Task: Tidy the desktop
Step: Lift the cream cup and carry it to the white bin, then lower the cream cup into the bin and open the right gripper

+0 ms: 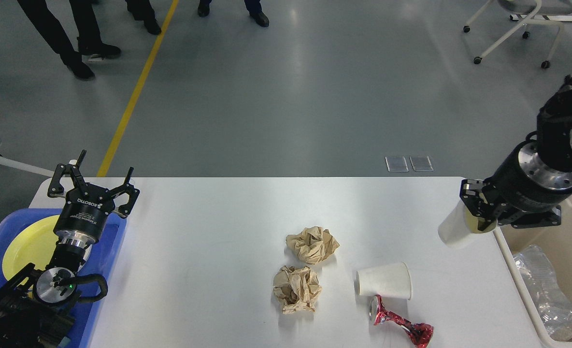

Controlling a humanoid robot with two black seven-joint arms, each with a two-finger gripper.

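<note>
The white desktop [218, 232] holds two crumpled brown paper balls [313, 244] [296, 289], a white paper cup [383, 281] lying on its side, and a crushed red can [401, 324]. My right gripper [472, 217] is shut on another white paper cup [456, 229] and holds it tilted above the desktop's right edge, next to the beige bin [522, 285]. My left gripper [92, 186] is open and empty above the far end of the blue tray [107, 256].
The blue tray at the left holds a yellow plate [27, 246]. The beige bin at the right holds clear crumpled plastic [547, 290]. People's legs and a chair stand on the floor beyond the table.
</note>
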